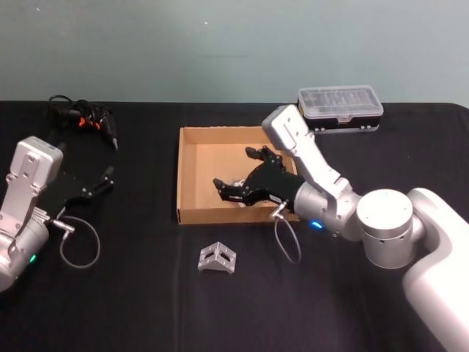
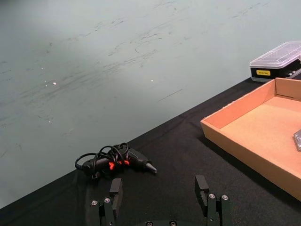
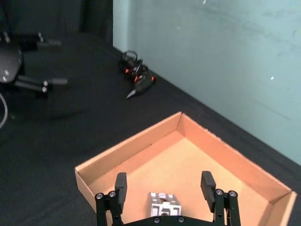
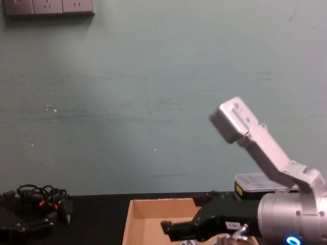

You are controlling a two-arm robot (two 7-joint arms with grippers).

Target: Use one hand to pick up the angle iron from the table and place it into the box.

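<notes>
At the table (image 1: 132,308)'s left edge: idle left gripper (image 1: 107,182), fingers spread, kept clear. Before the box (image 1: 194,214)'s near wall, an angle iron (image 1: 217,258) awaiting pickup. Over the box floor, right gripper (image 1: 236,169), fingers spread astride a second angle iron (image 3: 162,203), seemingly placed inside.

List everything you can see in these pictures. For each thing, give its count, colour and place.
table: one, black, under everything.
box: one, tan cardboard, middle of the table.
angle iron: two, silver; one on the table in front of the box, one on the box floor.
plastic case: one, clear lid on a black base, behind the box's right corner.
corded tool: one, black with orange-red marks, far left of the table.
wall: one, pale green, behind the table.
left gripper: one, black, open, at the table's left side.
right gripper: one, black, open, over the box above the angle iron inside.
</notes>
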